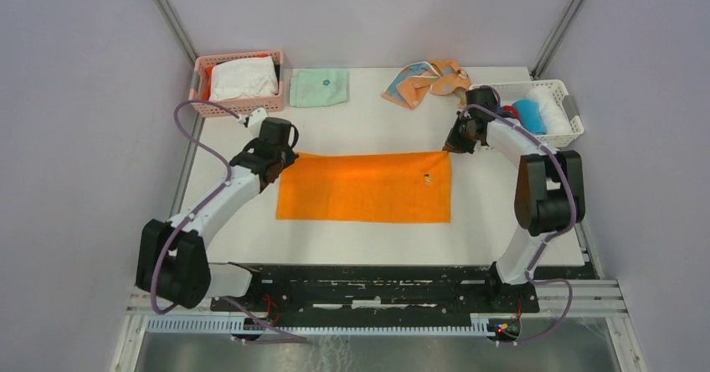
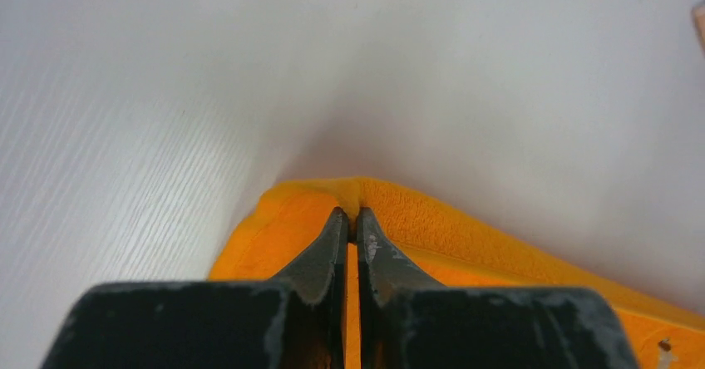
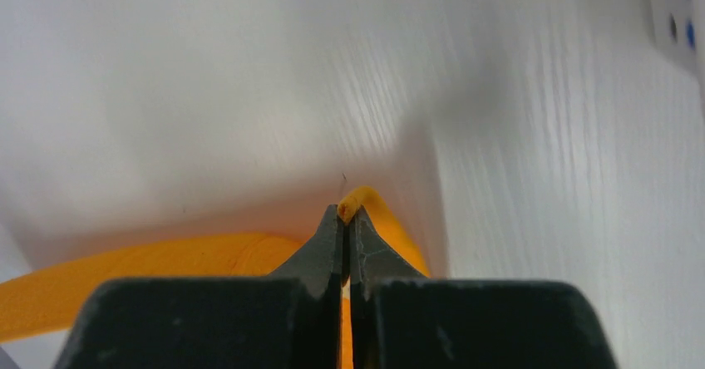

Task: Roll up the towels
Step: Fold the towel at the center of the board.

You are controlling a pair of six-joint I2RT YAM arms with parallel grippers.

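Note:
The bright orange towel (image 1: 364, 188) is stretched out over the middle of the table, its far edge lifted. My left gripper (image 1: 283, 156) is shut on its far left corner; the left wrist view shows the orange towel (image 2: 465, 228) pinched between the fingertips (image 2: 331, 236). My right gripper (image 1: 448, 147) is shut on its far right corner, and the orange towel (image 3: 391, 228) sticks out past the tips in the right wrist view. The peach dotted towel (image 1: 427, 82) lies crumpled at the back. A blue towel (image 1: 529, 115) sits rolled in the white basket (image 1: 569, 121).
A pink basket (image 1: 239, 105) holding white cloth stands at the back left. A folded mint-green cloth (image 1: 319, 87) lies beside it. The white basket at the back right also holds a white roll (image 1: 553, 108). Grey walls close in on both sides.

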